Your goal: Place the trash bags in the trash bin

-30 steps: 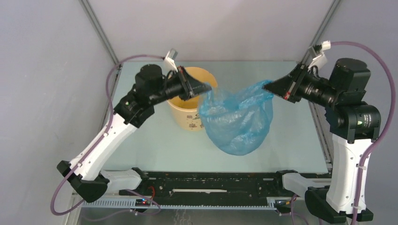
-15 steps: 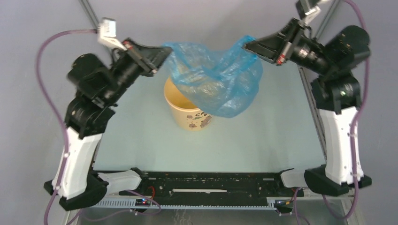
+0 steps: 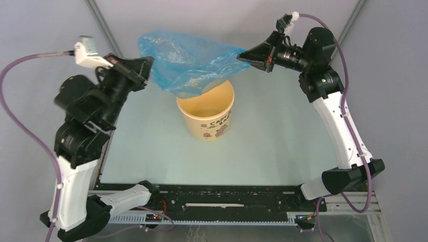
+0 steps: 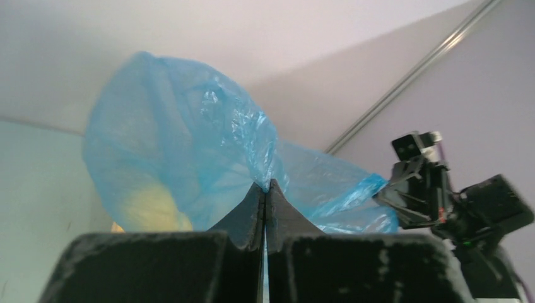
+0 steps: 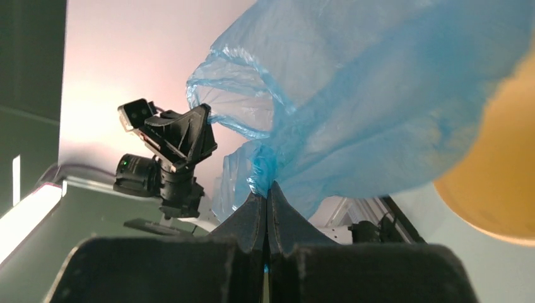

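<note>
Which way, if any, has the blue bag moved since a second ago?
Yes. The blue trash bag has gone up the image and leftward: it hung right of the trash bin, and now stretches over its far rim.

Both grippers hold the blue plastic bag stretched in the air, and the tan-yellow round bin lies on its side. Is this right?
No. The tan-yellow round bin stands upright, as the top external view shows. The left gripper and right gripper do hold the blue plastic bag stretched.
</note>
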Motion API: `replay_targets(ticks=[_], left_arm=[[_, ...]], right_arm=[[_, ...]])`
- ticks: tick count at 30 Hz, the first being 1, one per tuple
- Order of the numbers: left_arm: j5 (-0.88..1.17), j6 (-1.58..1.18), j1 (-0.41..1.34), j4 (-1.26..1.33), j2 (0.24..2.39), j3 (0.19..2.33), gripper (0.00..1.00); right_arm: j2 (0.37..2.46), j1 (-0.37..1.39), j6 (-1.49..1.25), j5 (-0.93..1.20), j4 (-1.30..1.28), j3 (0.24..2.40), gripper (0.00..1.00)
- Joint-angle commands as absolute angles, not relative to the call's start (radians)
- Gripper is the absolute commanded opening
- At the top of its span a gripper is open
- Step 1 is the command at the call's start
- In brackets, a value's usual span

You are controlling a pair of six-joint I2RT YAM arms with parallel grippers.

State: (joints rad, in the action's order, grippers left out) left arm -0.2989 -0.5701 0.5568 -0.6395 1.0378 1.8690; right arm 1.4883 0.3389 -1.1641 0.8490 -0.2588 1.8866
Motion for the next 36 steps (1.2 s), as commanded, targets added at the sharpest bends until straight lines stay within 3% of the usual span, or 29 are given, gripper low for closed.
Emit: replay_targets(ticks=[1, 9, 17, 24, 30, 36], left_arm=[[-0.273, -0.596, 0.540, -0.684, 1.085, 1.821, 0.00], [-0.227, -0.610, 0.536, -0.705, 1.096, 1.856, 0.00], [-0.235, -0.614, 0.534, -0.725, 1.089, 1.897, 0.00], [-0.267, -0.670, 0.511, -0.730, 1.061, 1.778, 0.00], [-0.129, -0.768, 0.390, -0.712, 1.091, 1.701, 0.00], [-0.067, -0.785, 0.376, -0.736, 1.138, 1.692, 0.00]], right_arm=[[1.386, 0.283, -1.196, 0.874, -0.224, 1.772, 0.00], [1.303, 0.260, -1.079, 0.935, -0.401, 1.627, 0.00], [1.285, 0.216, -1.019, 0.953, -0.496, 1.690, 0.00], [1.300, 0.219, -0.935, 0.887, -0.498, 1.654, 0.00], [1.363, 0.216, -0.776, 0.816, -0.620, 1.741, 0.01], [1.428, 0.220, -0.681, 0.764, -0.682, 1.764, 0.05]])
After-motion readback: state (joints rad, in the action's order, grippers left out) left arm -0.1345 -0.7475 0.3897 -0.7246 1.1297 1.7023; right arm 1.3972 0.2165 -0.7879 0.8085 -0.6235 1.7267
